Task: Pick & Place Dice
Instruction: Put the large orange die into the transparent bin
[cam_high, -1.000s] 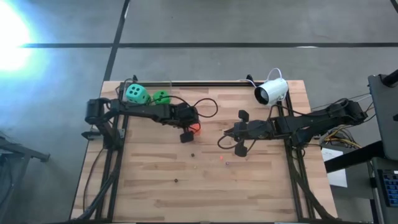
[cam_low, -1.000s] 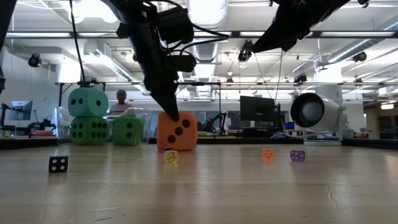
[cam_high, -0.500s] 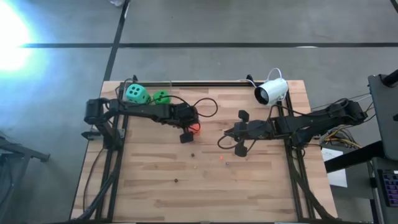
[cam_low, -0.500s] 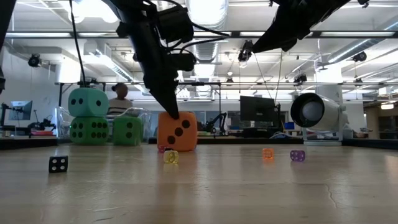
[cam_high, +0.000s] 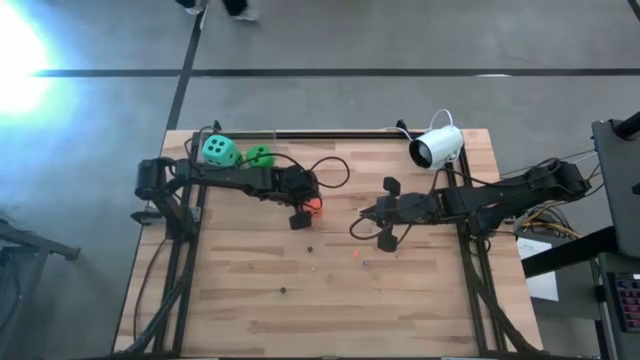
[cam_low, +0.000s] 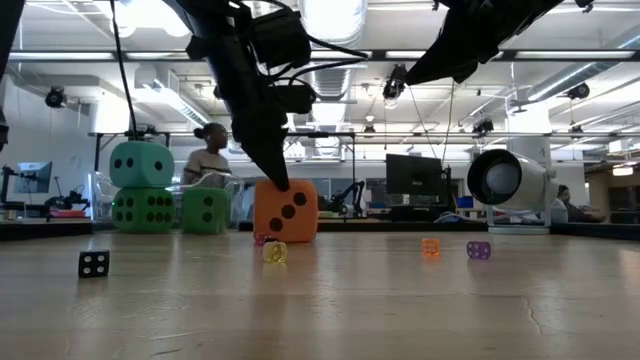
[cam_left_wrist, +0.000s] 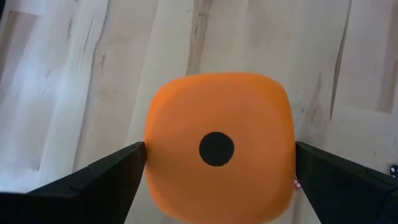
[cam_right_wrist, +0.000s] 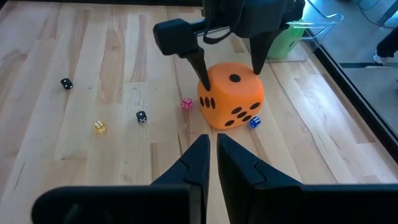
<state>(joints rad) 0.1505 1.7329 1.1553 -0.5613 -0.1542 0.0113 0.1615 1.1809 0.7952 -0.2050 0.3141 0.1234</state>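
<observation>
We've got the left gripper (cam_left_wrist: 217, 165) straddling the orange-red die (cam_left_wrist: 219, 146) mid-table, jaws wide, not yet squeezing. Right gripper (cam_right_wrist: 210, 149) waits nearby, jaws nearly closed. Closing off-centre could squirt that die sideways.

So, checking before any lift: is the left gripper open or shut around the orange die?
Open. The left gripper straddles the orange die, a finger at each side without squeezing it.
</observation>
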